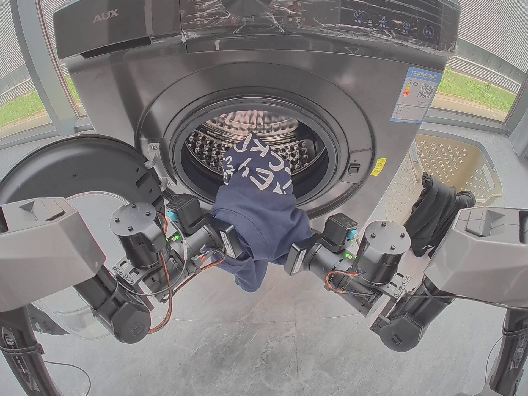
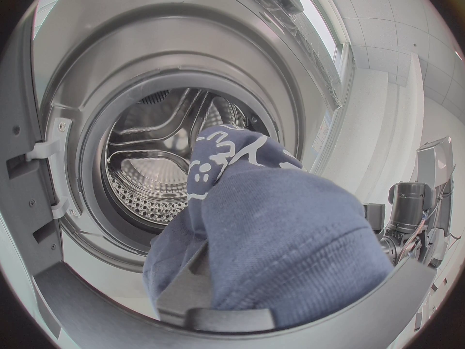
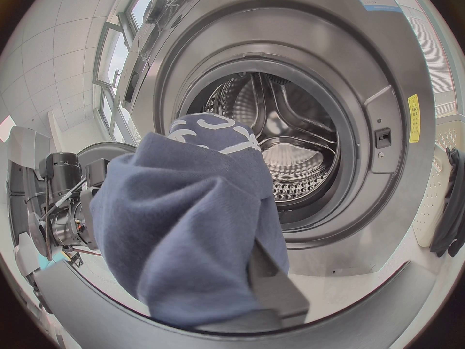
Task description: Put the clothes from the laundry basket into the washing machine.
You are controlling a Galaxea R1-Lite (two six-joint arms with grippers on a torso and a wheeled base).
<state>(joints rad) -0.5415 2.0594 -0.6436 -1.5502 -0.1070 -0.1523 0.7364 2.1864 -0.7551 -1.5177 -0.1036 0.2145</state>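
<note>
A navy blue garment (image 1: 261,204) with white print hangs in front of the washing machine's open drum (image 1: 286,127), its top end reaching into the mouth. My left gripper (image 1: 245,243) and right gripper (image 1: 286,254) hold it from either side, both wrapped in the cloth. In the left wrist view the garment (image 2: 281,229) drapes over a dark finger (image 2: 227,318). In the right wrist view the garment (image 3: 184,209) covers all but one finger (image 3: 276,287). The steel drum (image 2: 150,170) behind it holds no clothes that I can see.
The round machine door (image 1: 77,171) stands swung open at the left, close to my left arm. A cream laundry basket (image 1: 462,166) sits to the right of the machine with a black garment (image 1: 434,215) hanging over its rim. Grey floor (image 1: 275,347) lies below the arms.
</note>
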